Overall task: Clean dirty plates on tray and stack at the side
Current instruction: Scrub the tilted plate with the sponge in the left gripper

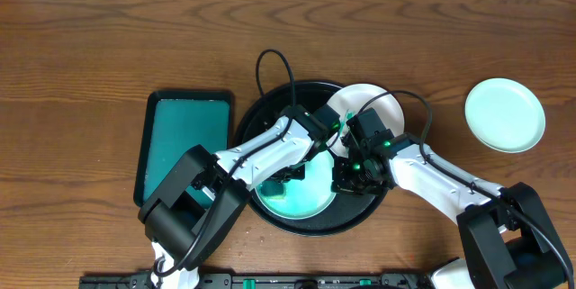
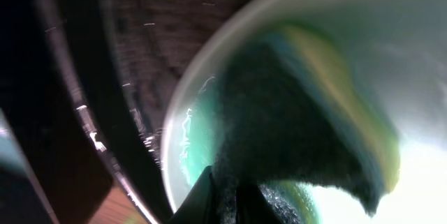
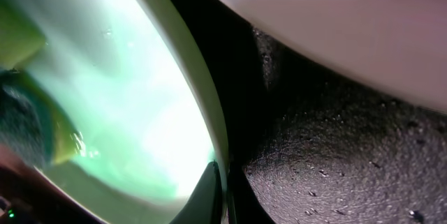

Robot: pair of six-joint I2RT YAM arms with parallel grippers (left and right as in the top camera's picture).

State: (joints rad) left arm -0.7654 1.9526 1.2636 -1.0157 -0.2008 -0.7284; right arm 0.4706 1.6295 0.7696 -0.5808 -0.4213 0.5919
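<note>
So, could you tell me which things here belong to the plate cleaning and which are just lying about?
Job: large round black tray; teal-smeared round plate; white round plate; pale-mint round plate aside; dark green-yellow sponge.
Lying about: teal-green rectangular tray.

1. Round tray (image 1: 256,113): placed at middle of table (image 1: 90,37).
2. Front plate (image 1: 306,201), rear plate (image 1: 369,102): held in it, rear one rightward.
3. Third plate (image 1: 505,114): laid on table, well to right.
4. Rectangular tray (image 1: 184,145): set just left of Round tray.
</note>
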